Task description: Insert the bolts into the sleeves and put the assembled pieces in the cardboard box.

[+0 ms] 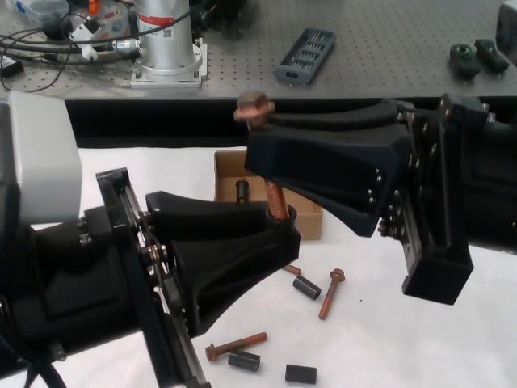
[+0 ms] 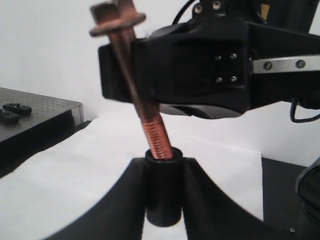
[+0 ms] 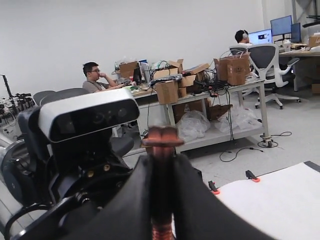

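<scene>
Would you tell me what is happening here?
The left gripper holds a black cylindrical sleeve upright in its jaws, while the right gripper holds a copper-coloured threaded bolt whose tip is just inside the sleeve. More bolts and sleeves lie loose on the white cloth by the brown cardboard box.

Out in the room I see a white wall (image 3: 150, 30), grey floor (image 3: 300, 142), a long desk (image 3: 220, 90) heaped with cartons (image 3: 167, 91), an office chair (image 3: 265, 55) and monitors (image 3: 281, 25).

White cloth (image 1: 404, 339) in front; grey slotted tray (image 1: 305, 55), metal cylinder (image 1: 166, 32) on perforated board (image 1: 388, 48) behind.
</scene>
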